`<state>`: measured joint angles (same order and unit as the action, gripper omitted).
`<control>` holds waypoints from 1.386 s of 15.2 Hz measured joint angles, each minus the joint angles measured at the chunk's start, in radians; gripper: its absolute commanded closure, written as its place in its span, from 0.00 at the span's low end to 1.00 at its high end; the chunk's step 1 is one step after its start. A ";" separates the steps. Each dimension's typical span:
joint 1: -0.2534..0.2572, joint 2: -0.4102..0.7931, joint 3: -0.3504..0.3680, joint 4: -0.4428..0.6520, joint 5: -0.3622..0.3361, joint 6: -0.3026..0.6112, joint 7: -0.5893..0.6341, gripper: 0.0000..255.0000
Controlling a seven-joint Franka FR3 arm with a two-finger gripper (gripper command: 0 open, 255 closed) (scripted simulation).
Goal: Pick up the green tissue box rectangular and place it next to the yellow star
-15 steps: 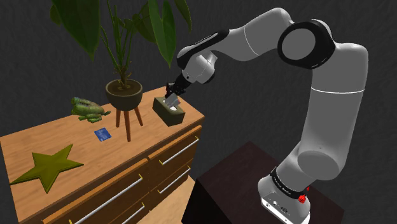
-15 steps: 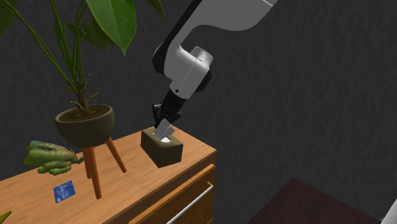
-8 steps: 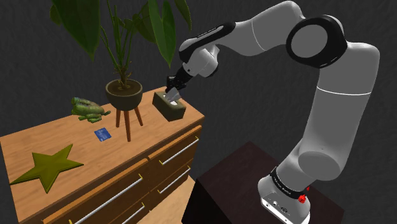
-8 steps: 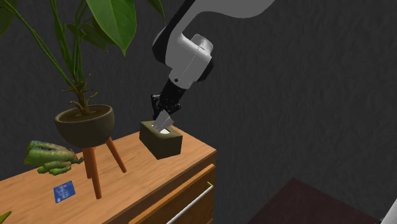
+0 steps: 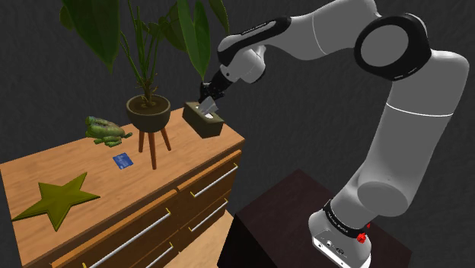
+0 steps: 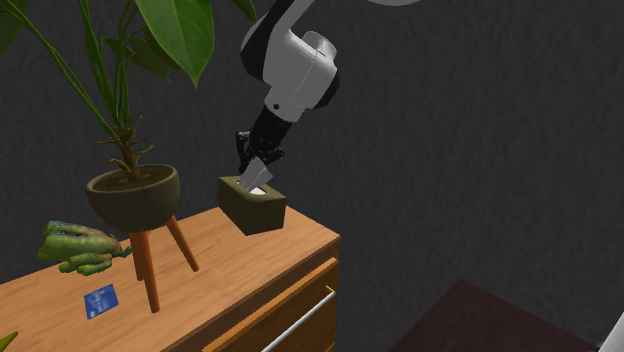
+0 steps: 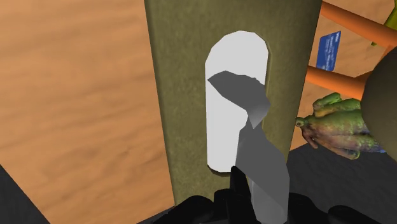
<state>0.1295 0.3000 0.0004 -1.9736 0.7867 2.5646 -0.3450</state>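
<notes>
- The tissue box (image 5: 203, 122) hanging from the black end effector (image 5: 207, 97) is olive green, with a white oval slot.
- The tissue (image 7: 261, 165) pinched in the end effector is grey.
- The surface (image 5: 84, 164) beneath is orange-brown wood with visible grain.
- The star (image 5: 55, 199), well apart from the end effector, is dull olive yellow.
- The card (image 5: 122, 161) is blue.
- The toad-like figure (image 5: 105, 130) is mottled green and brown.
- The pot (image 5: 148, 114) is dark brown on orange legs.
- The leaves (image 5: 194, 38) are dark green.
- The wall (image 5: 304, 137) is dark grey.
</notes>
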 measured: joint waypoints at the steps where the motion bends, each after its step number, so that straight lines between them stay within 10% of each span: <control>1: 0.002 -0.006 -0.004 0.005 -0.011 -0.009 0.013 1.00; 21: 0.033 -0.139 -0.035 0.056 -0.159 -0.152 0.203 1.00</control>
<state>0.1622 0.1614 -0.0344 -1.9174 0.6281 2.4127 -0.1417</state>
